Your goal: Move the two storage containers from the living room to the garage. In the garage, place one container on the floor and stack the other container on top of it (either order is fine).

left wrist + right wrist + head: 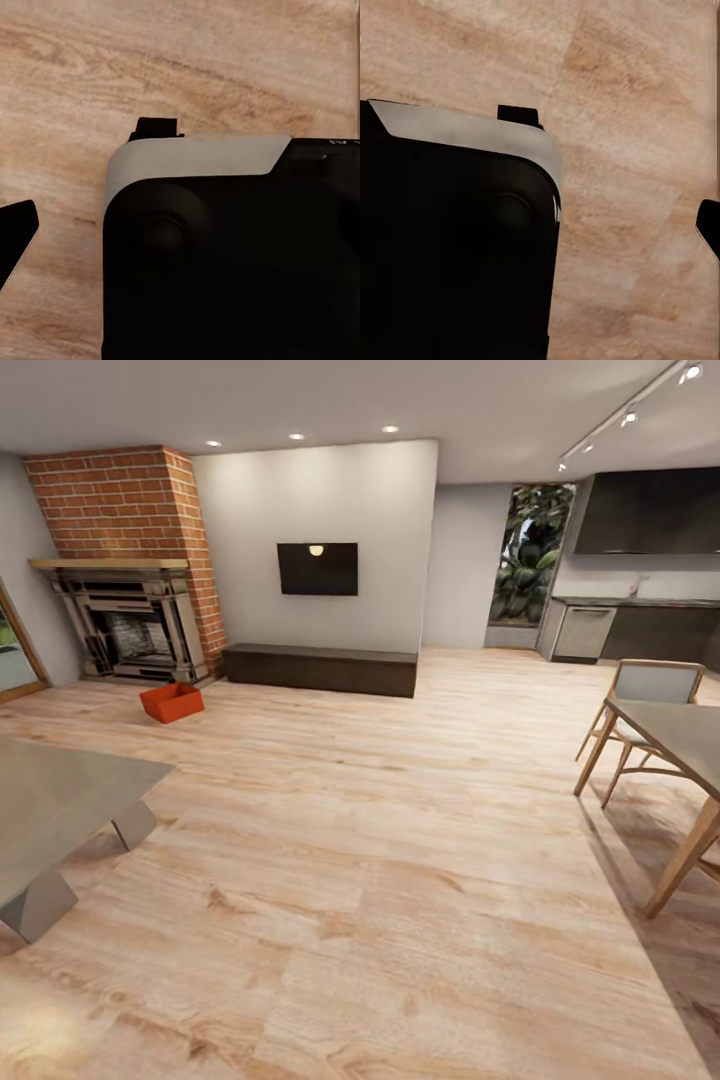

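My left claw point(19, 236) shows as one dark fingertip beside my own black-and-grey body, hanging over the wood floor point(187, 67); the right claw point(709, 225) shows the same sliver. I cannot tell whether either is apart or together, and neither carries anything.

One orange bin point(172, 702) sits on the plank floor in front of the brick fireplace point(125, 560), well apart from me. I see no second bin here.

The risk, I judge, is in the drive: the grey surface point(60, 800) juts in on my left, and a table point(680, 735) with a chair point(650, 700) on my right, so a wide turn could clip them. Beyond, a black TV point(317, 568) hangs above a long dark cabinet point(320, 668).
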### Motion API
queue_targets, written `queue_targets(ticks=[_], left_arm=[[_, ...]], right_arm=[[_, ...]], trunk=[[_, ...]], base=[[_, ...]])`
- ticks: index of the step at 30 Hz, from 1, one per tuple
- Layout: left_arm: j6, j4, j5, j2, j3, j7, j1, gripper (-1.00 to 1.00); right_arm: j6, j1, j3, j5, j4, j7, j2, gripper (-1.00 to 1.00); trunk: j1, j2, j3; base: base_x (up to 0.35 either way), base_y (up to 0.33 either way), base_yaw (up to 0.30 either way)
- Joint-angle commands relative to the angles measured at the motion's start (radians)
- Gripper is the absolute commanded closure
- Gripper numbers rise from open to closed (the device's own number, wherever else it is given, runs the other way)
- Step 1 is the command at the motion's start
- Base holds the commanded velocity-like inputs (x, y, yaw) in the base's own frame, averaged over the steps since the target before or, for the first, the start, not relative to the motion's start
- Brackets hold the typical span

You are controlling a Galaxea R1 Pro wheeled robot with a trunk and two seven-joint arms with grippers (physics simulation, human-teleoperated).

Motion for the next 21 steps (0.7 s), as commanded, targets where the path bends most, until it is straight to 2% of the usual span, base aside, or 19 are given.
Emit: queue_targets(ticks=[1, 21], left_arm=[[-0.004, 0.001, 0.001, 0.0, 0.003, 0.003, -0.001, -1.0], [-0.004, 0.001, 0.001, 0.001, 0.003, 0.003, -0.001, -1.0]], right_arm=[[-0.005, -0.001, 0.008, -0.009, 0.003, -0.001, 0.001, -1.0], [-0.007, -0.001, 0.007, -0.009, 0.003, -0.001, 0.002, -1.0]], trunk=[[0.001, 0.0, -0.001], [0.001, 0.0, -0.001]], base=[[0.323, 0.0, 0.0], [0.323, 0.0, 0.0]])
